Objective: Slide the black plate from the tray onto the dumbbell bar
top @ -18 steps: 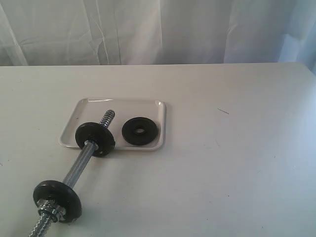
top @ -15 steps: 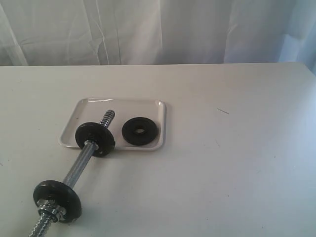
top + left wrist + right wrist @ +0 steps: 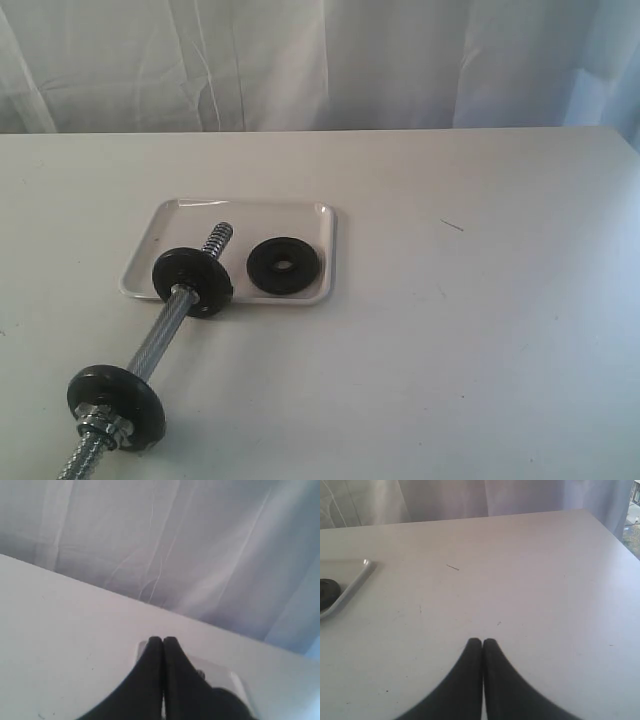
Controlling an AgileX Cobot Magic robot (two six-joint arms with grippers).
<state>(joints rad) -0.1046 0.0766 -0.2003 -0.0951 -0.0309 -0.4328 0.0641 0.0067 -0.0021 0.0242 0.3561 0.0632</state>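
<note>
The black plate (image 3: 283, 265) lies flat in the right half of the white tray (image 3: 160, 245). The chrome dumbbell bar (image 3: 160, 335) runs from the lower left corner up to the tray, and its threaded tip rests over the tray's middle. Neither gripper shows in the exterior view. In the left wrist view my left gripper (image 3: 163, 639) is shut and empty above the table, with the tray (image 3: 235, 682) partly hidden behind its fingers. My right gripper (image 3: 482, 641) is shut and empty over bare table, well away from the tray corner (image 3: 355, 587) and the plate's edge (image 3: 327, 592).
Two more black discs sit on the bar, one (image 3: 190, 280) at the tray's front rim and one (image 3: 115, 393) near the lower left, backed by a silver nut (image 3: 100, 432). White curtains hang behind the table's far edge (image 3: 400, 130).
</note>
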